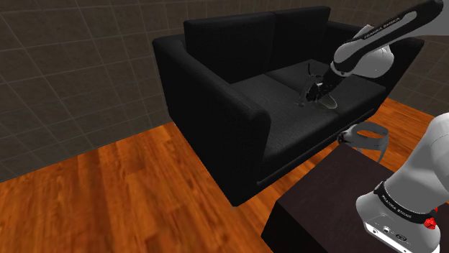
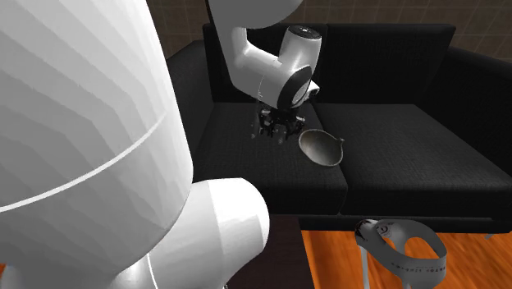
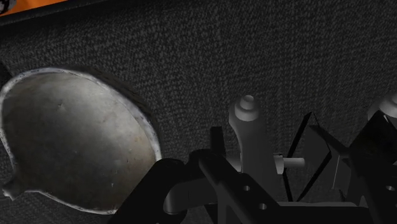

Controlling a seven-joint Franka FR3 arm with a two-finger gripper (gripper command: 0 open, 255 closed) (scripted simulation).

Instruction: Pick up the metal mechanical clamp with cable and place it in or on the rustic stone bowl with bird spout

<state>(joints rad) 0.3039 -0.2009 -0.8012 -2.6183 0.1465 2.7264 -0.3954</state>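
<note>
Right, on the black sofa (image 1: 209,108) seat: in the second exterior view the gripper (image 2: 276,123) hangs left of the grey bowl (image 2: 320,149), near its rim. The bowl's pale inside shows in the wrist view. The clamp (image 3: 253,137) is outside it, just beside the rim, at the gripper. Dark clamp parts merge with the gripper, so clenched or released: cannot tell. The cable is hard to make out.

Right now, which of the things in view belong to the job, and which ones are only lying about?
For the job:
- grey metal clamp
- grey stone bowl

Just lying about:
- black sofa
- white ring-shaped object in front of the sofa
</note>
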